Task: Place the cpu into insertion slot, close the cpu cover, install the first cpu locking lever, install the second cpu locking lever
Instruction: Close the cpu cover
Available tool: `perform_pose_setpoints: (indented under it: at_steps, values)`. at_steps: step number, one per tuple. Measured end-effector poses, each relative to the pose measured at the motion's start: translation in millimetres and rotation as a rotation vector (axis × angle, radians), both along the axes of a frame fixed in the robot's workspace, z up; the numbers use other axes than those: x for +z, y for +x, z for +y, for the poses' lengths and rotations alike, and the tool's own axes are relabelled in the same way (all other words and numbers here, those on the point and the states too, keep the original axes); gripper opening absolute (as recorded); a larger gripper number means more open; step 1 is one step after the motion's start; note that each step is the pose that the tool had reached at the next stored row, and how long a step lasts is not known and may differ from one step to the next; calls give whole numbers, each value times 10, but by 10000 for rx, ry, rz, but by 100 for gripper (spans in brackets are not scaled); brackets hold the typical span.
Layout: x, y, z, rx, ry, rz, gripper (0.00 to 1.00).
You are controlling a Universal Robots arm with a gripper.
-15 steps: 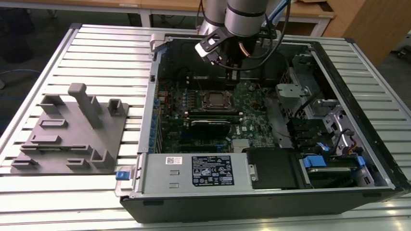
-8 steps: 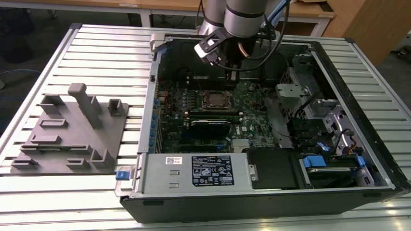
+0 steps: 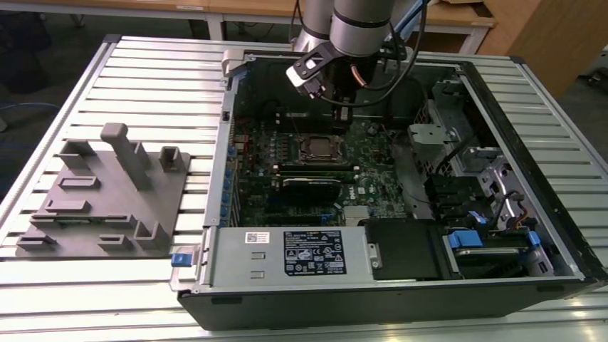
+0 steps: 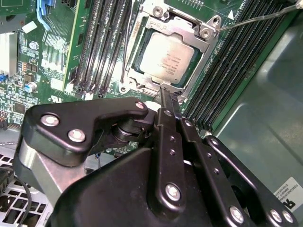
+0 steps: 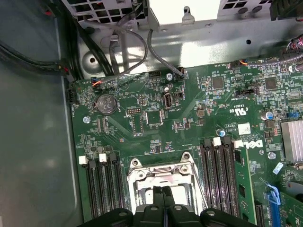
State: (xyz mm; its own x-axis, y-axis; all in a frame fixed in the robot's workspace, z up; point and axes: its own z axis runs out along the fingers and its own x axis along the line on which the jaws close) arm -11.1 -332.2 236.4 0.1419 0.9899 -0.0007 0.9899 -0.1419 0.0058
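The chip [image 4: 166,59] lies flat in the socket [image 3: 318,147], its silvery top facing up. The cover [image 4: 185,22] is folded down over it, so the chip shows through the cover's square window. In the second wrist view the jaws are pressed together with nothing between them. Their joined tips sit at the socket's edge, just beside one side of the cover and touching or almost touching it; which of the two I cannot tell. The chip is just beyond the tips and not between them.

A thin wire lever [image 4: 258,18] leaves one corner of the socket and slants away from it, out over the memory slots [image 4: 236,61] on that side. A second thin rod [image 4: 126,61] runs close along the opposite side of the socket. More memory slots [image 4: 102,42] lie just beyond it.

In the first wrist view the closed jaws cover the near edge of the socket, and the green board [image 5: 189,109] spreads out past the socket's far side.

In the exterior view the arm [image 3: 361,21] reaches down into the open computer case [image 3: 532,142], above the part of the board beyond the socket. The case rests on a slatted surface [image 3: 142,78]. A grey moulded tray [image 3: 105,192] sits well apart from the socket, towards the exterior view's left.
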Motion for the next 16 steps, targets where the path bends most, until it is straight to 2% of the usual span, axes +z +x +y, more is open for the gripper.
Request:
perform_pose_setpoints:
  at_steps: [5, 13, 16]
  values:
    - [0, -1, -2, 39, 2, -1, 10]
    - [0, -4, -12, 451, 0, -2, 10]
    - [0, -4, -13, 477, 0, -2, 10]
